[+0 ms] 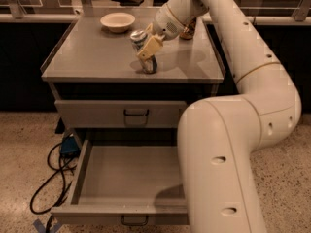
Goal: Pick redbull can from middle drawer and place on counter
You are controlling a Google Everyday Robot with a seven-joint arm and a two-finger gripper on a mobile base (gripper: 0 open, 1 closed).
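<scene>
Closest to the camera, way down below the gripper, the middle drawer is pulled all the way out with its flat grey floor bare, low side walls left and right, and a small black loop handle on the front panel. The robot's fat white arm covers the drawer's right side, so the free room is mostly on the left half. Out past that left wall, a black cable loops over the speckled floor beside a blue box. Above that, the upper drawer sits closed. Then you get the counter, with thin raised rims along its sides and plenty of open surface to the left of the gripper. The gripper is just behind the front edge, its tan fingers clamped on the redbull can. The can leans a bit, its base at the countertop and its silver top up. The body looks blue and silver, but the print is too small to read. Further back and left of the gripper there's a cream bowl, and behind it to the right a brownish can peeks out past the wrist.
</scene>
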